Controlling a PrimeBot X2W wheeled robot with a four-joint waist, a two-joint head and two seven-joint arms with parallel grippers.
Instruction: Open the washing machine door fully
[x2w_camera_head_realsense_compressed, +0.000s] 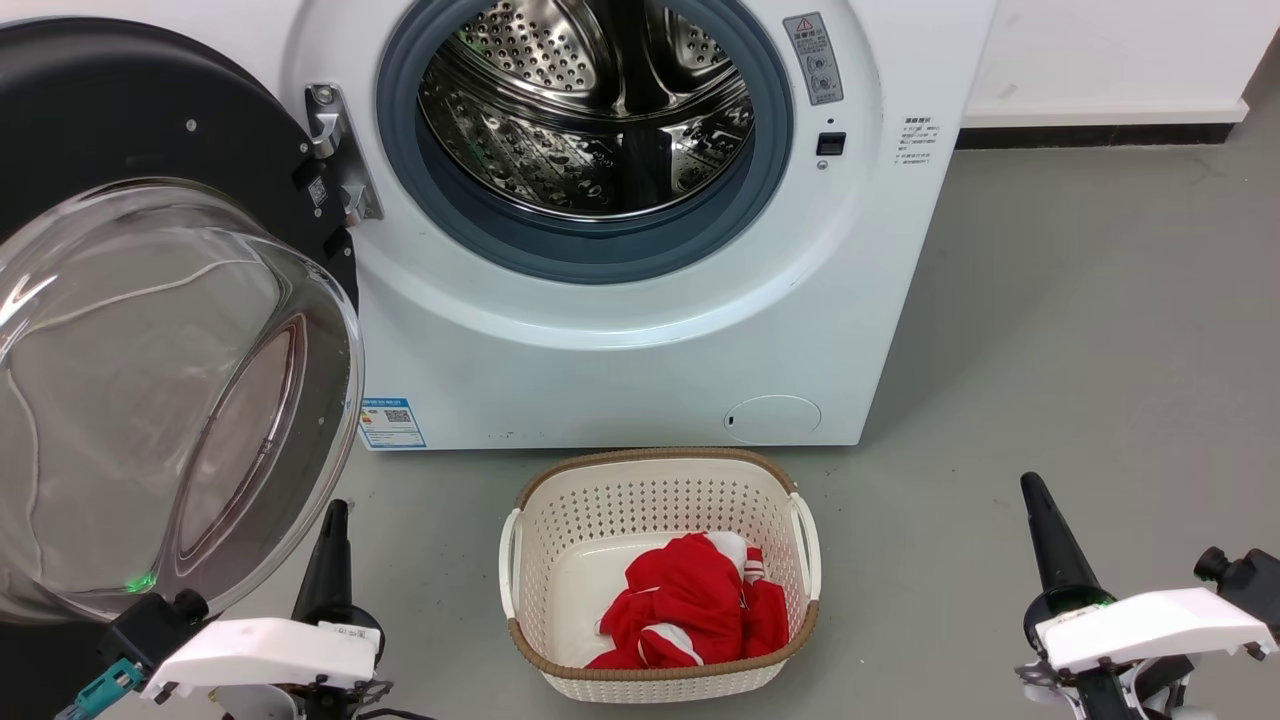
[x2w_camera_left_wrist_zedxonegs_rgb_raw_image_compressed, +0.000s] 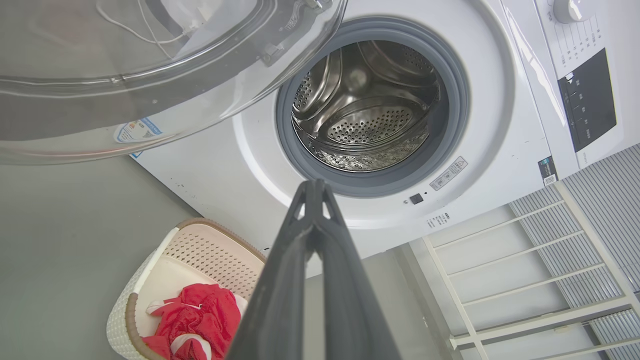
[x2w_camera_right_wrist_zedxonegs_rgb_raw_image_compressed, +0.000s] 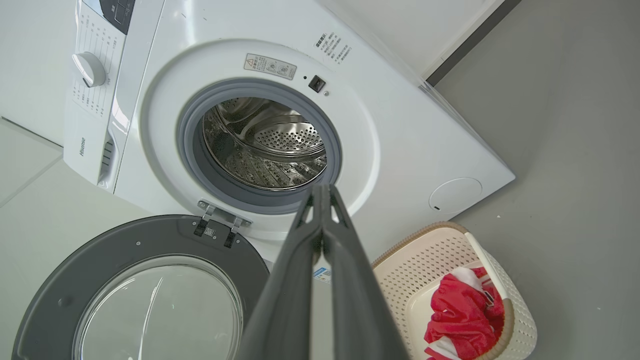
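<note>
Big white washing machine (x2w_camera_head_realsense_compressed: 620, 350) ahead. At its left, hanging wide open on the hinge (x2w_camera_head_realsense_compressed: 335, 150), washing machine door (x2w_camera_head_realsense_compressed: 250, 160): probably heavy and stiff, glass bowl (x2w_camera_head_realsense_compressed: 150, 400) slippery, fragile; better to push the black rim (x2w_camera_head_realsense_compressed: 100, 100). Left gripper (x2w_camera_head_realsense_compressed: 336, 512) below the bowl, right gripper (x2w_camera_head_realsense_compressed: 1030, 490) far aside, both pinched together, empty.

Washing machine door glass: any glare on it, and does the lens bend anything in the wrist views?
Head view: the washing machine door carries pale reflection streaks across its glass and a green glint near its lower rim. Left wrist view: the blue label looks hazy through that glass. Right wrist view: the washing machine looks tilted, its straight edges slightly bowed by the wide lens.
</note>
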